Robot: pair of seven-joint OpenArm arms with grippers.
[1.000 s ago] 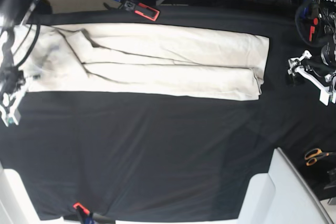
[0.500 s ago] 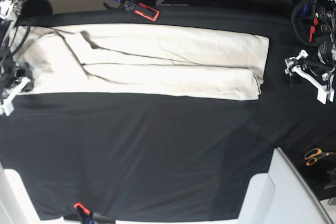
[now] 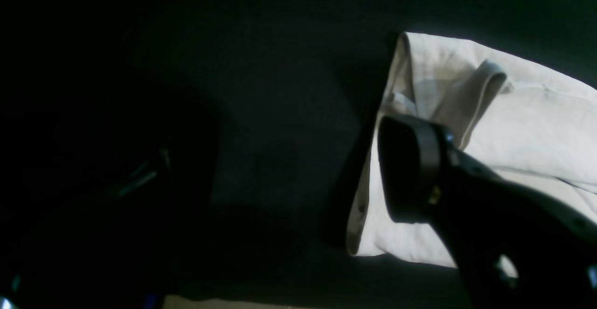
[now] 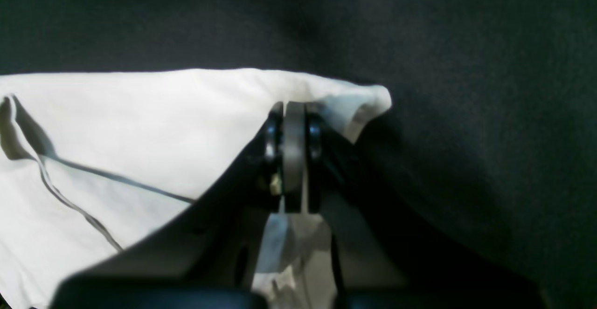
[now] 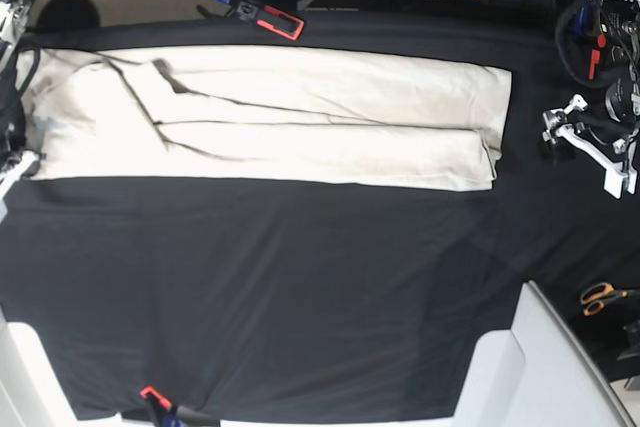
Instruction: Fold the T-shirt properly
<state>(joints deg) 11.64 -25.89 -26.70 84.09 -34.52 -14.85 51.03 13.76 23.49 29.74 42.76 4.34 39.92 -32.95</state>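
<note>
The cream T-shirt (image 5: 300, 117) lies as a long folded strip across the far half of the black table. Its left end reaches the table's left edge, and there my right gripper (image 5: 10, 175) sits at the near corner. In the right wrist view that gripper (image 4: 294, 113) is shut, pinching the T-shirt (image 4: 140, 127) by its slightly lifted corner. My left gripper (image 5: 585, 145) hovers open just right of the shirt's right end, touching nothing. In the left wrist view one dark finger (image 3: 410, 169) hangs over the T-shirt's (image 3: 527, 127) folded end; the other finger is lost in shadow.
A red-and-black clamp (image 5: 270, 17) and cables lie along the back edge. Orange-handled scissors (image 5: 600, 297) rest at the right. White panels (image 5: 540, 367) stand at the near right corner, and a red clip (image 5: 150, 394) sits on the front edge.
My right arm has swung left toward the table's left edge, and the shirt's left end now lies flatter and drawn leftward. The left gripper has barely shifted.
</note>
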